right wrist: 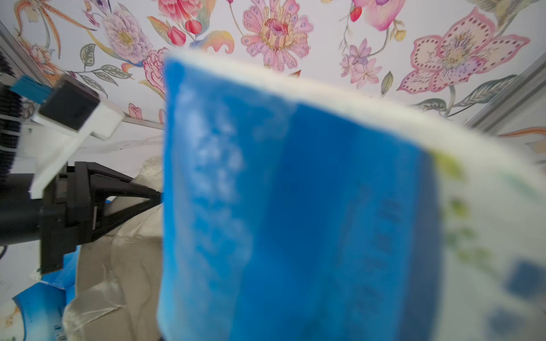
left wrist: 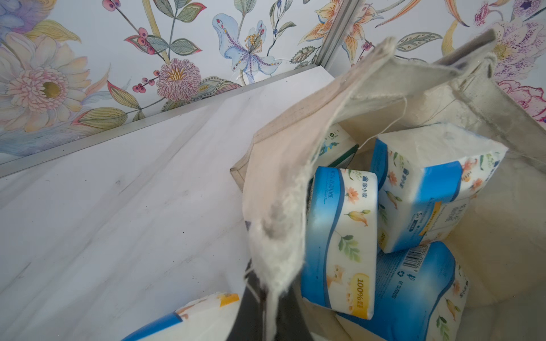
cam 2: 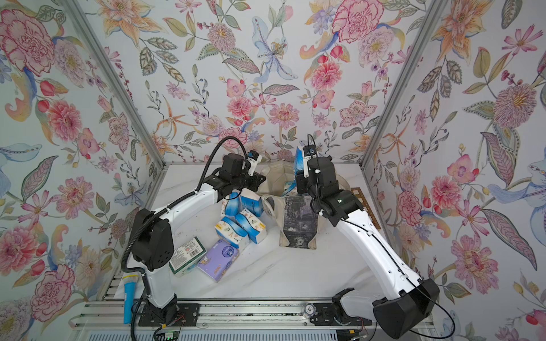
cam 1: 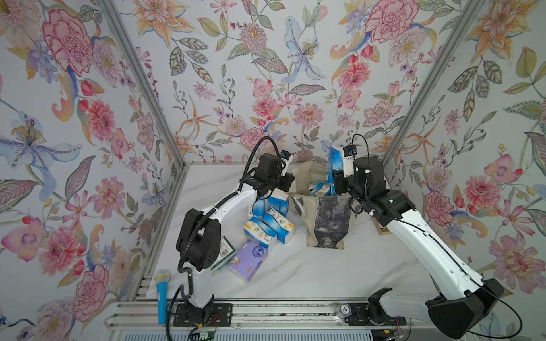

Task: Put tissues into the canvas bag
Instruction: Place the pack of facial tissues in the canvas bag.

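Note:
The cream canvas bag (cam 1: 331, 218) lies at the back of the table with its printed front towards me. My left gripper (left wrist: 271, 301) is shut on the frayed rim of the canvas bag (left wrist: 280, 192) and holds its mouth up. Several blue-and-white tissue packs (left wrist: 339, 236) lie inside. My right gripper (cam 1: 335, 174) is shut on another blue-and-white pack (right wrist: 295, 206), upright above the bag's mouth; the pack hides its fingers. Loose packs (cam 1: 260, 231) lie left of the bag, with a lilac pack (cam 1: 248, 259) and a green-white barcoded pack (cam 2: 189, 254) nearer the front.
A blue toy microphone (cam 1: 162, 292) lies at the front left by the rail. A wooden board (cam 2: 366, 206) sits under my right arm by the right wall. Flowered walls close the table on three sides. A round chip (cam 1: 344, 309) rests on the front rail.

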Controlling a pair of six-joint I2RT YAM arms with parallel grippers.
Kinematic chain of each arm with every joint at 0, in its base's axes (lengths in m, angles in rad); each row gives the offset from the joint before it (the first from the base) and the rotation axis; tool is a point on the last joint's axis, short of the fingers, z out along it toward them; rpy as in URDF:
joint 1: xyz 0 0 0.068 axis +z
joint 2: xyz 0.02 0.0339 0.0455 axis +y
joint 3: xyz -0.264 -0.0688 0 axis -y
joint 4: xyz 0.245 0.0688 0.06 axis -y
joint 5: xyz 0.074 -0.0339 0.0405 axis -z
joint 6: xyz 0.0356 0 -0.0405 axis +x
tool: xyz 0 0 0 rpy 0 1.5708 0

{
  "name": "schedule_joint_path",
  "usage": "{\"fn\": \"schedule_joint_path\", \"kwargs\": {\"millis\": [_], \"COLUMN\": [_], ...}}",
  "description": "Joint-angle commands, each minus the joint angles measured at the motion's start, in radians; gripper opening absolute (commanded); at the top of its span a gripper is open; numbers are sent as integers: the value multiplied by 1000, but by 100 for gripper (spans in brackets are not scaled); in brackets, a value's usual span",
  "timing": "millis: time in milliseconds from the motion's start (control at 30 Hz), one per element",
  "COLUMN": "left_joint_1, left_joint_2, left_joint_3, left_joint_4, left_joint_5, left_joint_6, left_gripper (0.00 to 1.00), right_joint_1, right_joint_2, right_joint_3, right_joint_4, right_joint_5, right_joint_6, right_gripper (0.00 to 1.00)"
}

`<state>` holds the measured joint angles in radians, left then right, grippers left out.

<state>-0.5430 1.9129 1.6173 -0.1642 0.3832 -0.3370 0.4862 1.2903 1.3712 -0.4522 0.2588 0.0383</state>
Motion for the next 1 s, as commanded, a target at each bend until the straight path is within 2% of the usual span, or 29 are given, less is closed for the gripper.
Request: {"fn": "schedule_joint_path", "kwargs": {"millis": [0,133,533,800,967], "left_joint_1": [12,5,-16,-23,-23], "left_joint_2": [-27,-14,21,77,79], "left_joint_3": [51,91,174,216,225], "left_joint_4": [2,19,15,-3,-17], "left_joint_5": [-23,-15,-19,-5,-11], "left_joint_6": [-20,-37,-47,-52,-47], "left_gripper": [0,0,0,0,0], "right_joint_1": [0,-9,18,45,42], "right_joint_2": [-11,28,157,350,459], "right_joint_3": [-11,-21,4,109,221], "right_joint_4": [15,-88,-351,-396,-391], "right_joint_5": [-116,-236,-476,-451,-305], "right_joint_6": [20,43,91,102,136], "right_gripper": [43,43,42,41,43]}}
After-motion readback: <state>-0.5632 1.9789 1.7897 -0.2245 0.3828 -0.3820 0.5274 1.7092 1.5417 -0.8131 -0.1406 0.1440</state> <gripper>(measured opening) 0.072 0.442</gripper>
